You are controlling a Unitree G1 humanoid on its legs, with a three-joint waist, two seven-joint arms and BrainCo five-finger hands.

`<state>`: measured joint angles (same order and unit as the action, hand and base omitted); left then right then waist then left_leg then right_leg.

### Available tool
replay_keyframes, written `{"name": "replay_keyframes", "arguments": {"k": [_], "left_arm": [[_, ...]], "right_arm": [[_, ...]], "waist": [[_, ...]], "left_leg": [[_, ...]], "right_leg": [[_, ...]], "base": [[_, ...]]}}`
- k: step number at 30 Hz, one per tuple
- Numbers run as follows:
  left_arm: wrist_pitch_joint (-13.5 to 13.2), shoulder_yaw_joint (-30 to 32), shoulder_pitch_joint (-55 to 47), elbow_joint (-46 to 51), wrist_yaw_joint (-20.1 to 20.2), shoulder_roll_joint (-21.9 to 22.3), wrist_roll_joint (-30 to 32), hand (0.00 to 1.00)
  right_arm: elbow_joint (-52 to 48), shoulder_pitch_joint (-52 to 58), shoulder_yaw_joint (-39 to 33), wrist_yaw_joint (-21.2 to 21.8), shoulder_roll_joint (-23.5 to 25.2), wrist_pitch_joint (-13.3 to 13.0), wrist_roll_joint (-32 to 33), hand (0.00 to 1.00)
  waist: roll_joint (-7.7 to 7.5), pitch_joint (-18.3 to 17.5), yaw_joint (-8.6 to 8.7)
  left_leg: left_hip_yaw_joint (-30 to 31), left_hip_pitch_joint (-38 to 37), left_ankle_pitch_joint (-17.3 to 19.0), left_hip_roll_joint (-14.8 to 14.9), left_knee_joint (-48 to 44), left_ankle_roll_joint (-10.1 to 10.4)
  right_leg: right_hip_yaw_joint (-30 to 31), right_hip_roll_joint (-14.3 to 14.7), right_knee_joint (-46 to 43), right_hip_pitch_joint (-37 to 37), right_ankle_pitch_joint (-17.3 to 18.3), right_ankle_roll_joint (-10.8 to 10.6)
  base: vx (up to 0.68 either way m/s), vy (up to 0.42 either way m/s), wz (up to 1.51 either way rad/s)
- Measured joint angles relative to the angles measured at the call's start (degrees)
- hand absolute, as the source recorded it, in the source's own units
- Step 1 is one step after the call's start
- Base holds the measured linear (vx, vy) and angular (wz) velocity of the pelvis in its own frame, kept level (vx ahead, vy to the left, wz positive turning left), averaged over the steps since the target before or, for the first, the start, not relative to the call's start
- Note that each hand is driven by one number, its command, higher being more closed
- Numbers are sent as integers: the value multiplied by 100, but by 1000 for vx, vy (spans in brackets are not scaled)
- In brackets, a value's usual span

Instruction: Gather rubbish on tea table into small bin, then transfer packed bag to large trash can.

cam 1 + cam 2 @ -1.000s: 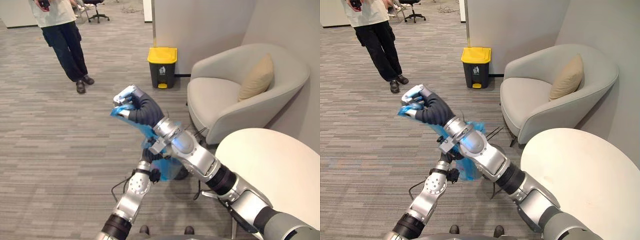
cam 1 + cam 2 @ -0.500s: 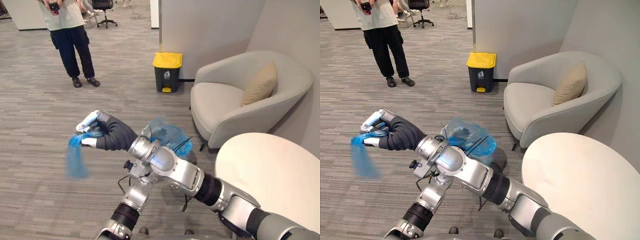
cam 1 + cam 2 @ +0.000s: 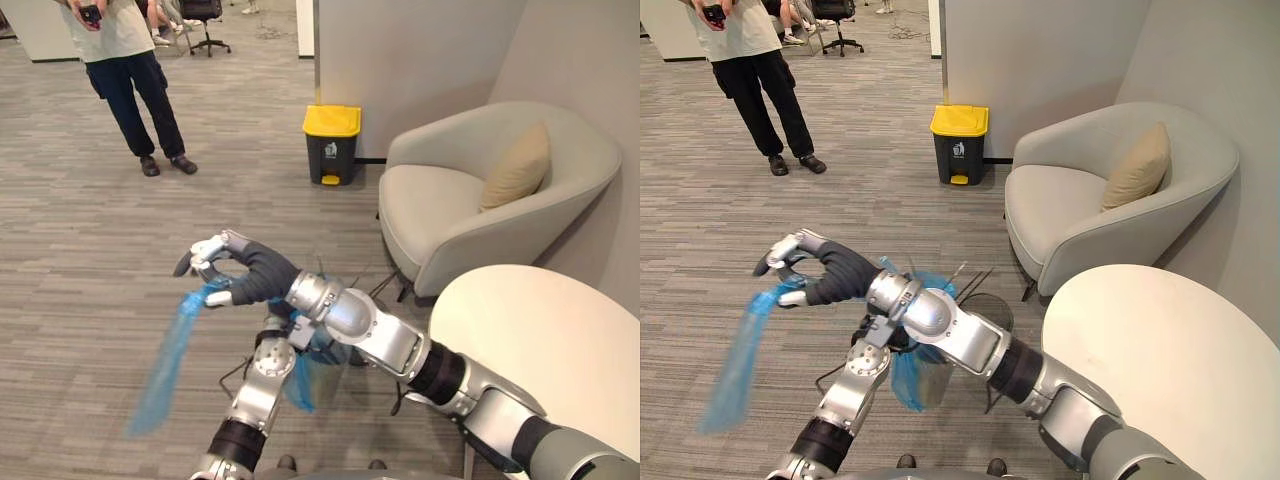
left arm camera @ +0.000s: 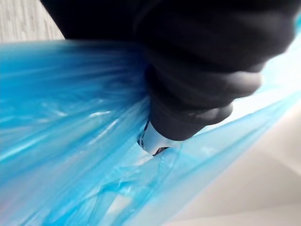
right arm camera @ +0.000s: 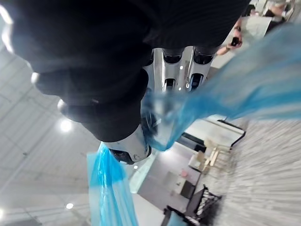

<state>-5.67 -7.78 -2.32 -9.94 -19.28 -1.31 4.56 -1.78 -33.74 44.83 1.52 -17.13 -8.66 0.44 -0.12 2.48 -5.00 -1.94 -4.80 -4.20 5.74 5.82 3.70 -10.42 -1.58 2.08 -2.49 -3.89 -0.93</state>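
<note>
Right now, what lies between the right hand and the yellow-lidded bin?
Only bare carpet, seen in the left eye view, between the right hand, pinching the blue bag, and the bin.

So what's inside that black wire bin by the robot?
A blue plastic bag, one edge pinched in the right hand. The right arm partly covers the black wire bin, so any rubbish is hidden.

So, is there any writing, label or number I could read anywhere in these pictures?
Nothing here can be read.
On the large trash can: a small white mark on its dark front, too small to read.
On the blue bag: no print shows.
</note>
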Motion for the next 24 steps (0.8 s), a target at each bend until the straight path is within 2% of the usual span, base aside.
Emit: {"name": "replay_keyframes", "arguments": {"k": [4,6,11,13,14,16,17,18,19,20,21,22,24], "left_arm": [[-123,338,-379,177,62,18,-80,100],[-140,624,-593,182,148,10,-183,100],[-174,971,-875,180,216,-1,-297,100],[-234,1163,-932,74,307,-29,-409,100],[-236,1204,-936,31,310,-39,-422,100],[-246,1315,-925,-180,429,-131,-532,100],[-246,1341,-927,-231,442,-135,-562,100],[-247,1424,-941,-387,514,-114,-630,100],[-252,1507,-975,-508,602,-109,-655,100],[-255,1535,-998,-538,632,-112,-677,100],[-261,1757,-1174,-651,797,-159,-743,100],[-277,1841,-1268,-655,826,-198,-748,100],[-365,2096,-1602,-750,1004,-350,-865,100]], "right_arm": [[-303,504,-347,6,-665,-58,-410,0],[-418,799,-573,15,-951,-199,-636,0],[-398,1481,-876,183,-1431,-330,-882,0],[-187,2216,-1291,307,-1547,-396,-959,0],[-71,2446,-1457,343,-1524,-400,-959,0],[621,3303,-2364,384,-1260,-329,-955,0],[837,3446,-2603,381,-1169,-295,-954,0],[1314,3659,-3075,356,-957,-179,-951,0],[1708,3779,-3463,296,-750,-107,-963,0],[1806,3800,-3535,268,-692,-88,-970,0],[2275,3870,-3814,199,-315,-10,-1037,0],[2424,3883,-3883,183,-166,12,-1063,0],[2975,3925,-4065,88,271,29,-1178,0]], "waist": [[0,0,-43],[-2,2,-43],[-36,23,-49],[-74,87,-59],[-83,95,-60],[-54,269,-17],[-46,314,9],[-8,345,113],[92,412,109],[115,436,107],[81,489,97],[42,507,97],[-57,611,74]], "left_leg": [[45,9,1,-27,3,-1],[53,33,4,-39,6,-5],[187,121,9,-59,7,-14],[385,302,15,-74,2,-28],[463,367,0,-82,0,-26],[610,786,16,-146,-220,-100],[414,871,46,-135,-271,-202],[-263,1043,114,-34,-472,-318],[-827,1131,98,121,-630,-315],[-940,1125,55,147,-655,-287],[-914,1090,31,85,-731,-111],[-909,1108,80,63,-801,-82],[-927,1252,458,14,-1316,-114]], "right_leg": [[-49,-33,-3,-29,56,-73],[-55,-45,-3,-38,73,-80],[-173,-63,1,-27,109,-85],[-374,-72,1,19,194,-99],[-439,-75,0,44,208,-92],[-1008,-200,-10,98,230,-112],[-1173,-257,-15,105,238,-122],[-1429,-394,-145,202,296,-127],[-1551,-488,-402,284,420,-187],[-1566,-507,-457,283,462,-211],[-1566,-584,-595,254,517,-249],[-1551,-634,-610,243,542,-285],[-1488,-768,-673,213,593,-363]], "base": [[-15,4,8],[-15,3,1],[-17,-5,15],[-16,-18,53],[-8,-19,79],[-9,-6,106],[-5,30,128],[66,79,111],[96,86,90],[134,80,42],[93,50,14],[114,82,8],[102,108,-6]]}}
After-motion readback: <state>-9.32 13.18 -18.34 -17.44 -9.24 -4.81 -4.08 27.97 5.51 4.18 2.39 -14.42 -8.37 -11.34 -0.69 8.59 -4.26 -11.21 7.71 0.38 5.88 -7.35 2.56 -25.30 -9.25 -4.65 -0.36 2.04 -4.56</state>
